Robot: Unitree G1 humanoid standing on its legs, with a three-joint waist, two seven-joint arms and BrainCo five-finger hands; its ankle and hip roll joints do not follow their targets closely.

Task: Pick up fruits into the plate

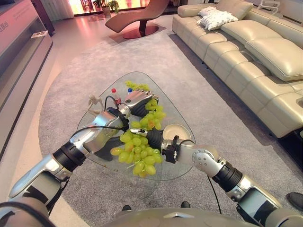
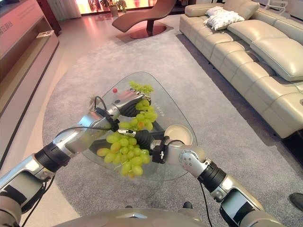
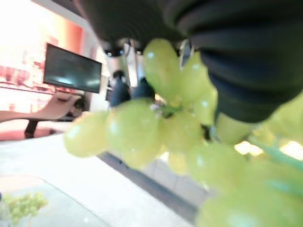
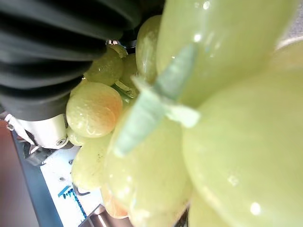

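A bunch of green grapes (image 3: 156, 137) hangs right under the left hand (image 3: 227, 56), a smaller grape cluster (image 3: 21, 205) lying beyond on glass

No text, number or sign can be made out clearly. Pale characters are seen on the pink wall panel (image 1: 7, 27) at the far left, and bluish print on the glass table (image 4: 66, 193), but neither can be read.
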